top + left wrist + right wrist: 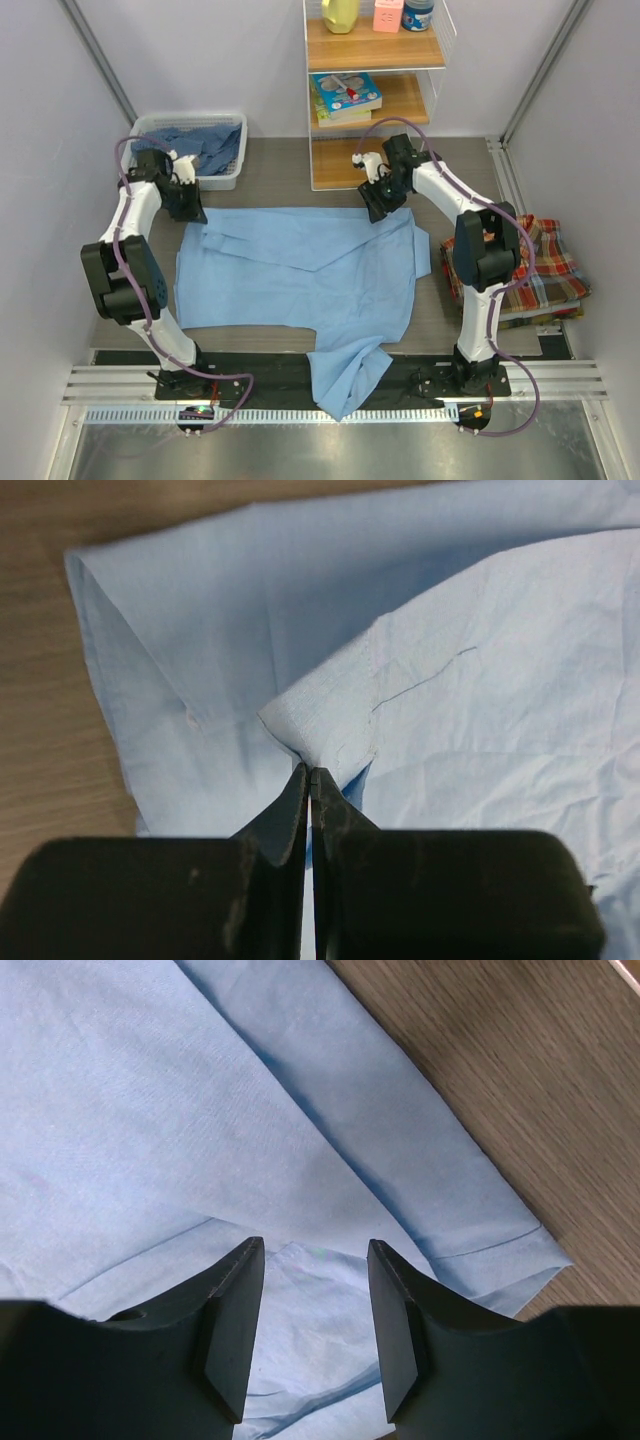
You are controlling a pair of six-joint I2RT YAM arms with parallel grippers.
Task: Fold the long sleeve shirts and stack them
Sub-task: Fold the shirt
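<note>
One plain light blue cloth shirt [300, 270] lies spread and creased on the wood-grain surface [280, 185] in the top view. One sleeve trails off its near side across the black base rail [250, 375]. The left gripper [190, 212] sits at the shirt's far-left corner and the right gripper [375, 210] at its far-right corner. Beyond the shirt's far-left corner, a white slatted plastic basket [228, 180] holds crumpled darker blue cloth [205, 140]. To the shirt's right lies a folded stack of red-yellow-blue plaid cloth [540, 265]. Beyond the shirt's far edge, a wooden shelf unit [375, 50] carries colourful books [345, 97], their covers too small to read.

From the left wrist, the left gripper [310, 773] is pressed together, pinching a raised fold of the shirt [480, 680].

From the right wrist, the right gripper [315, 1250] is spread above flat shirt cloth [150, 1110], near a hemmed corner.
</note>
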